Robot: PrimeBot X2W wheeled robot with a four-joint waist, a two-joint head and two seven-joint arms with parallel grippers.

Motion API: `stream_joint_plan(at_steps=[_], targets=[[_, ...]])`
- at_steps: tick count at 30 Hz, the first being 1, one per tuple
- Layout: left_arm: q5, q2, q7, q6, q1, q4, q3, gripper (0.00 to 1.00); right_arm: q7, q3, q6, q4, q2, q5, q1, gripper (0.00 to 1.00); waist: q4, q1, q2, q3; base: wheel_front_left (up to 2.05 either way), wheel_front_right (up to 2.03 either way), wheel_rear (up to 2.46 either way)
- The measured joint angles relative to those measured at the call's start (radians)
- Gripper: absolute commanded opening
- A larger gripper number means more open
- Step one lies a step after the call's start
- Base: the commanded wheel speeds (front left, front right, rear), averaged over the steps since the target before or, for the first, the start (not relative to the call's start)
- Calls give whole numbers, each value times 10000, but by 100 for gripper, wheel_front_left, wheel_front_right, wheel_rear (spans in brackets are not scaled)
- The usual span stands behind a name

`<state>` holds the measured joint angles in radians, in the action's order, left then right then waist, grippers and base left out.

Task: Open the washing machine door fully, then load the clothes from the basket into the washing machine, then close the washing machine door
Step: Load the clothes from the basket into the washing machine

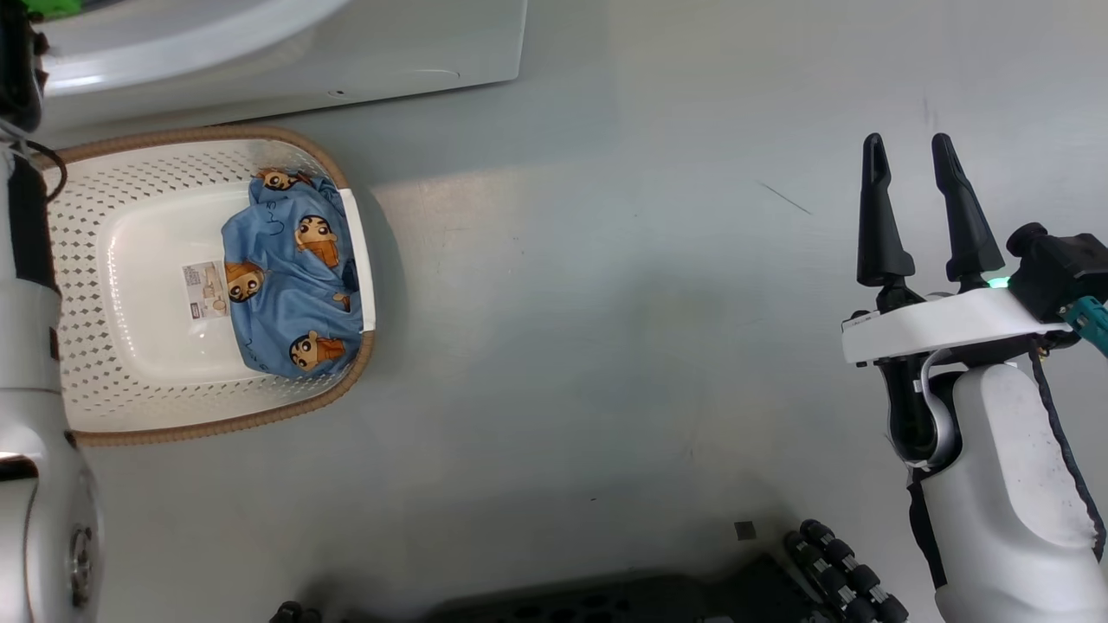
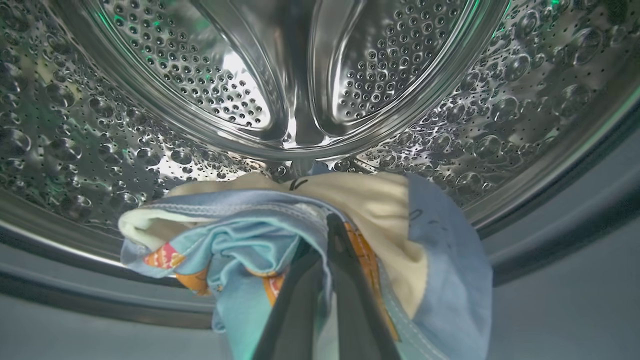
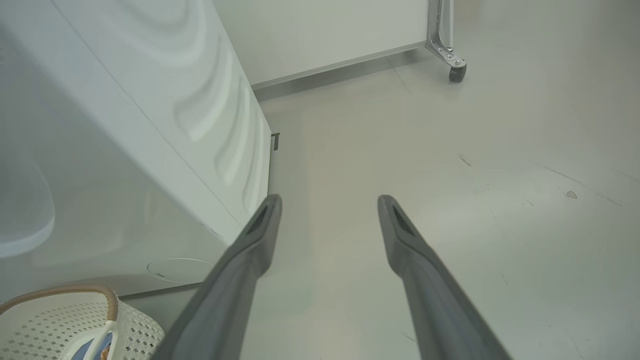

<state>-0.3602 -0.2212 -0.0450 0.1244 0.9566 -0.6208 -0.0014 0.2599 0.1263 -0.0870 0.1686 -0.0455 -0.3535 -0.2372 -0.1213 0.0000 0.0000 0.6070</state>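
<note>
The basket (image 1: 130, 407) is set on the floor (image 1: 606, 346) before the washing machine (image 1: 346, 61); clothes (image 1: 290, 277) are piled against its right wall.

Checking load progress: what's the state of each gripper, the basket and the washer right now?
left gripper: shut on held garment, at the drum mouth
right gripper: open, empty, above the floor
basket: holds one blue garment
washer flap: open

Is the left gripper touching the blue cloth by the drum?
Touching. The left wrist view shows the left gripper shut on the cloth, folds bunched around it.
</note>
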Motion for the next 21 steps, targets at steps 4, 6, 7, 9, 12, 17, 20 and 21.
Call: stream_joint_plan(at_steps=[4, 6, 7, 9, 12, 17, 20, 21], targets=[[-42, -157, -171, 0, 451, 121, -182, 0, 0, 4, 6, -50, -2, 0, 0, 100, 13, 0, 0, 234, 0, 0, 0], [-79, -188, -263, 0, 685, 167, -286, 0, 2, 8, 13, -84, -2, 0, -1, 100, 24, 0, 0, 374, 0, 0, 0], [-88, -201, -261, 0, 776, 178, -326, 0, 0, 10, 13, -107, -2, 0, -1, 100, 29, 0, 0, 445, 0, 0, 0], [-105, -242, -336, 0, 932, 203, -387, 0, 0, 19, 15, -148, 0, 0, -4, 100, 40, 0, 0, 592, 0, 0, 0], [-150, -318, -384, 0, 1107, 211, -477, 0, 0, 42, 15, -194, -2, -17, -12, 100, 56, 0, 0, 812, 0, 0, 0], [-468, -591, -403, 2, 1473, 261, -602, 0, 2, 71, 29, -303, -2, -75, -117, 100, 78, 0, 0, 1239, 0, 0, 0], [-562, -612, -291, 2, 1669, 453, -840, 0, 2, 71, 29, -313, -2, -84, -158, 100, 94, 0, 0, 1440, 0, 0, 0], [-639, -619, -282, 6, 1744, 477, -880, 0, 2, 71, 29, -326, -2, -84, -176, 100, 99, 0, 0, 1508, 0, 0, 0]])
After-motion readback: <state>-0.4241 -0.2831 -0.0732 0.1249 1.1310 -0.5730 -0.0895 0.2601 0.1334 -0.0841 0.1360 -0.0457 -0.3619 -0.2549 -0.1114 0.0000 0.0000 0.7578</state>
